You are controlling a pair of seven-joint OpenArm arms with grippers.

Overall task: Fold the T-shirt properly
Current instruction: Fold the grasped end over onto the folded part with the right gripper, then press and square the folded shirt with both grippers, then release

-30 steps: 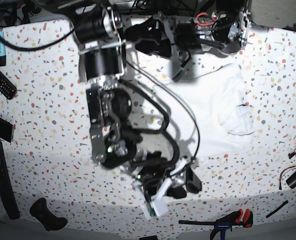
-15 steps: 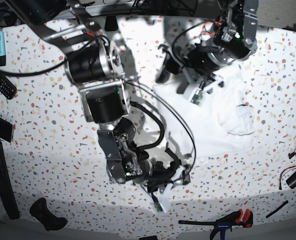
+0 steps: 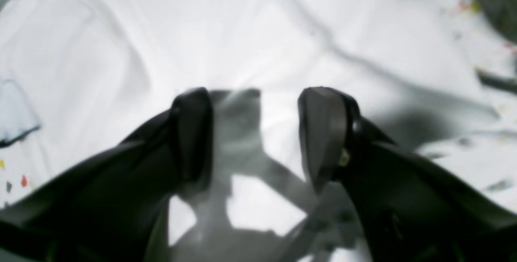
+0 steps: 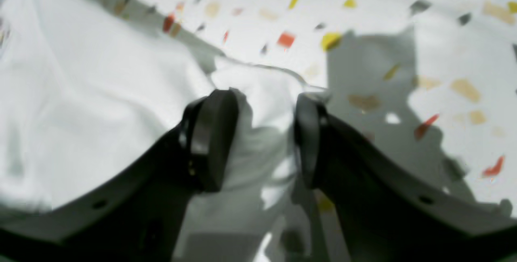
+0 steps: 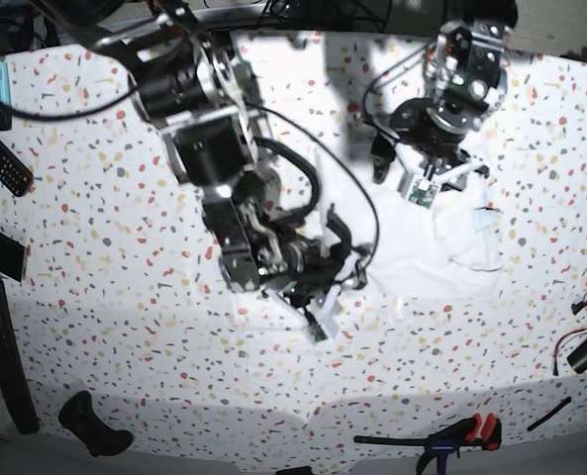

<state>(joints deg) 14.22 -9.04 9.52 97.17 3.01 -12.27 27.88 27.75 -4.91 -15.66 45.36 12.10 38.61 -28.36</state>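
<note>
Both tools over a crumpled white cloth T-shirt [image 5: 427,247]
Shirt lies right of centre on the speckled desk [image 5: 95,247]. Left tool [image 3: 254,133] gapes wide above it; right tool [image 4: 264,141] straddles a bunched hem corner, jaws apart.

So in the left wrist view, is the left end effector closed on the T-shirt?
No, the left end effector hangs open above the T-shirt, with bare cloth showing between its fingers.

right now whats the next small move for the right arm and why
Probably close the right gripper. Its jaws stand open astride a bunched corner of the T-shirt at the cloth's edge on the speckled table, so pinching would secure it for folding.
</note>
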